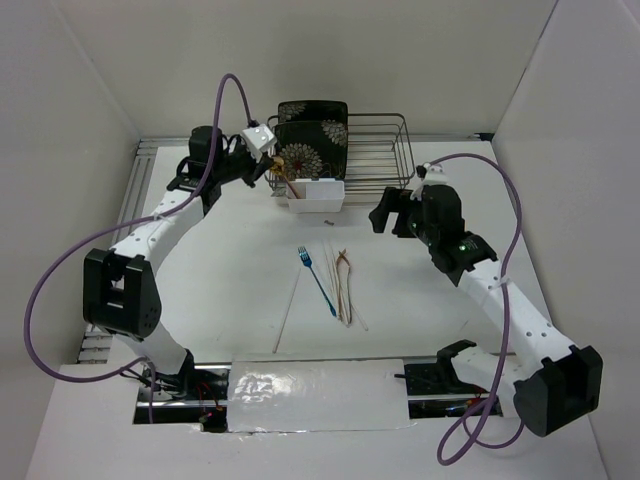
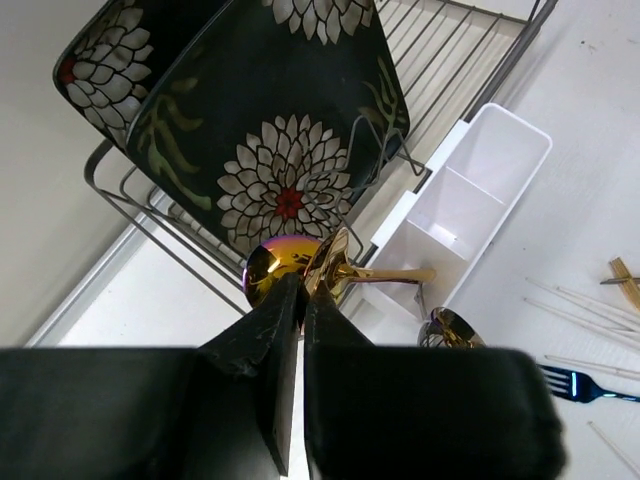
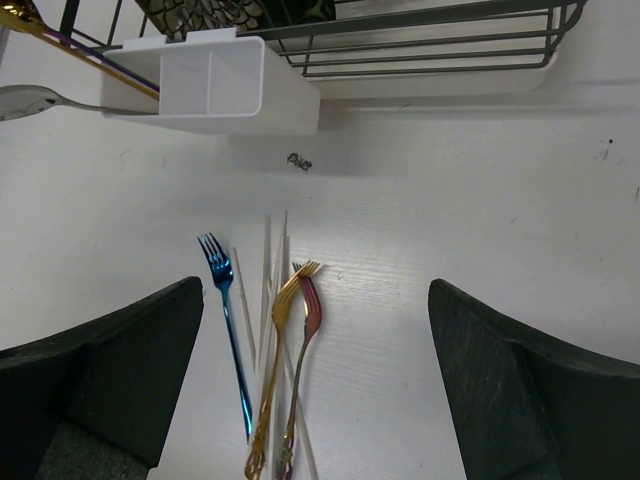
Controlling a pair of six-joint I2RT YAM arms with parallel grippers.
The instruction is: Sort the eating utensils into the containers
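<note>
Left wrist view: the pink spoon (image 2: pixel 268 272) and gold spoon (image 2: pixel 335 262) sit right at the tips of my left gripper (image 2: pixel 300 292). Its jaws are narrow, almost closed; I cannot tell whether they pinch either spoon. The white caddy (image 2: pixel 470 190) lies just beyond the tips. Beneath my right gripper (image 3: pixel 315 290), jaws spread wide, lie the blue fork (image 3: pixel 228 320), gold fork (image 3: pixel 275 360), pink fork (image 3: pixel 305 330) and chopsticks (image 3: pixel 266 270).

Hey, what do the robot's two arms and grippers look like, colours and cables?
Both the left arm and right arm have white links with chunky black joints. A purple cable loops along each. The left gripper and right gripper have black wedge-shaped fingers. A small green light glows on the right arm.
</note>
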